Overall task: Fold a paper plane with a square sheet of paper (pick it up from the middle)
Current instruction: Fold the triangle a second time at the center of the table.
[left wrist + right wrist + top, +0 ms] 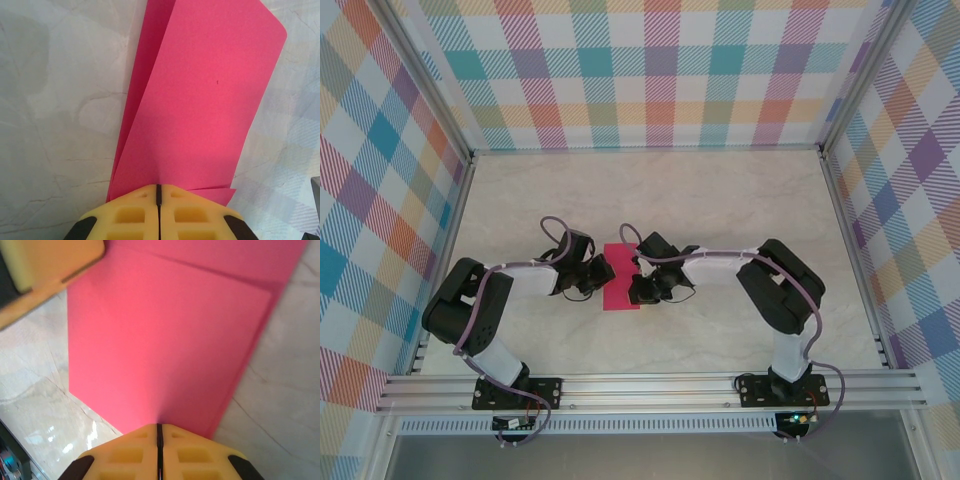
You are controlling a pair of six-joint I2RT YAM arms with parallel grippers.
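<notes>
The sheet of paper (619,292) lies in the middle of the table (740,200), a bright pink strip running away from the arms, with the 2 grippers meeting over it from either side. In the left wrist view the paper (200,100) is doubled over: 1 broad flap lifts off the table with a rounded far corner, and a 2nd layer shows along its left edge. The layers come together at the tips of the left gripper (158,187), whose jaws are pressed together with the paper's near edge pinched between them.

In the right wrist view the paper (165,350) spreads flat and smooth, a fold line crossing its far part. The right gripper (159,426) has its jaws closed on the near edge too. The left gripper (50,270) juts in at the upper left, over the paper's corner.

From above, the left gripper (603,279) and right gripper (638,284) cover both long edges. Purple cables (553,228) loop over the wrists. Checked walls (660,70) close in the table, and a metal rail (650,385) holds the arm bases.
</notes>
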